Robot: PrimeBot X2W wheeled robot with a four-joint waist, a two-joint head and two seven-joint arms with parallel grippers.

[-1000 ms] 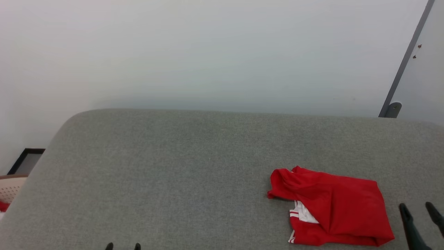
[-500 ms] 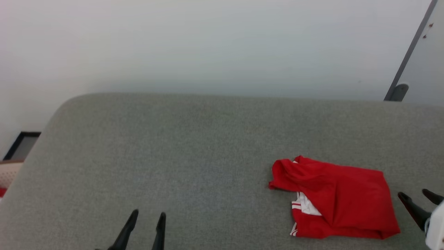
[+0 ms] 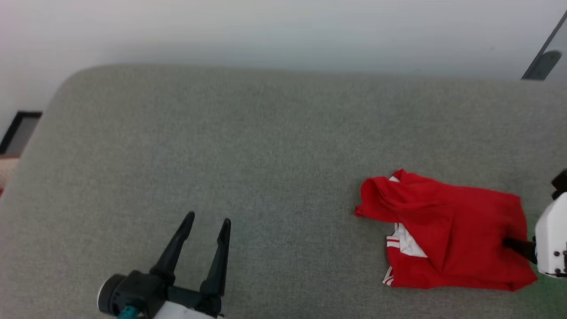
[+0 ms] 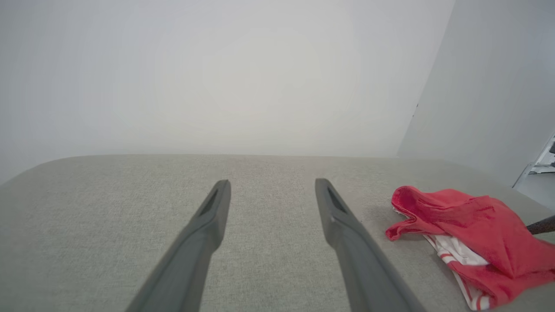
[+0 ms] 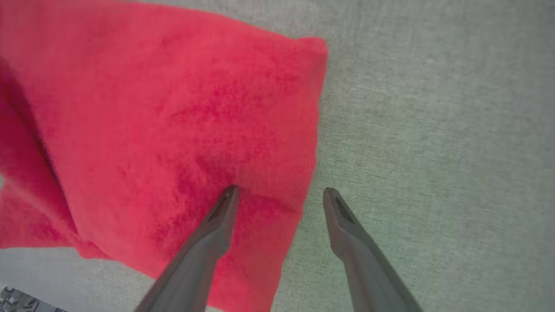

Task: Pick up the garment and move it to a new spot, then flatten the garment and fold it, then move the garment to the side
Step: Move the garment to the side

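The garment [image 3: 447, 226] lies crumpled on the grey padded surface [image 3: 266, 155] at the right, bright red with white striped trim showing at its near left. My right gripper [image 3: 530, 213] stands open over the garment's right edge. In the right wrist view its left finger [image 5: 219, 216] presses into the red cloth [image 5: 173, 121] and the other finger hovers over bare grey; the gripper [image 5: 279, 190] straddles the edge. My left gripper [image 3: 207, 219] is open and empty at the lower left, far from the garment [image 4: 477, 225], its jaws [image 4: 272, 184] well apart.
A pale wall rises behind the surface's rounded far edge. A dark-framed item [image 3: 20, 128] stands off the left corner. A grey post [image 3: 542, 62] leans at the upper right. Bare grey padding stretches across the middle and left.
The head camera has tilted down. My left gripper has come forward into fuller view. My right gripper has moved left onto the garment's right edge; the garment itself lies as before.
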